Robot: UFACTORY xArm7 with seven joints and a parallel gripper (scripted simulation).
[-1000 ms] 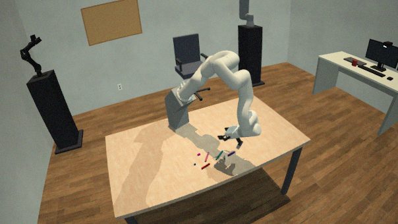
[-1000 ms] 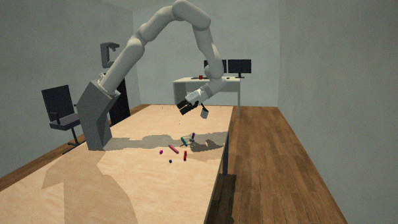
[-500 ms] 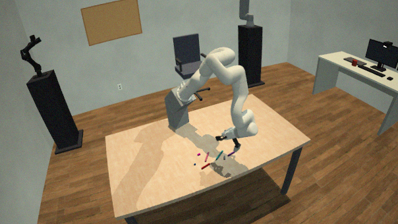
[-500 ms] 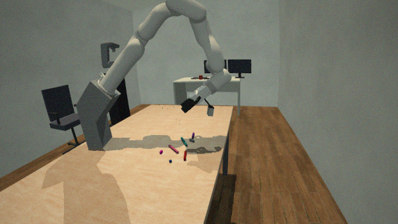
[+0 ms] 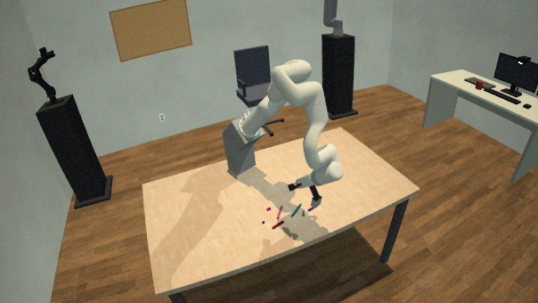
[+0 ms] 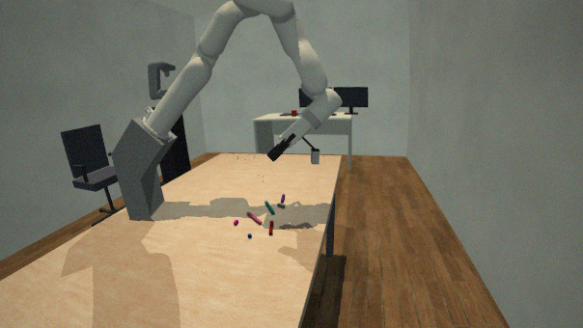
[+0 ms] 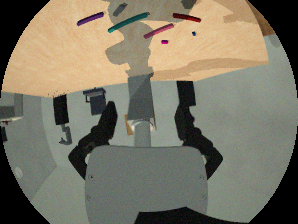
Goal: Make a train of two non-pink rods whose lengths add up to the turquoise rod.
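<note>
Several rods lie close together near the middle of the table. The turquoise rod lies in the middle of them. The purple rod is on one side of it and the pink rod on the other. The red rod, the short magenta rod and the tiny blue rod lie beyond the pink one. A small grey rod seems to lie in shadow by the purple one. My gripper is open and empty, tilted, well above the rods.
The arm's grey base stands at the table's back edge. The table's right edge runs well away from the rods. The arm's shadow covers the rod area.
</note>
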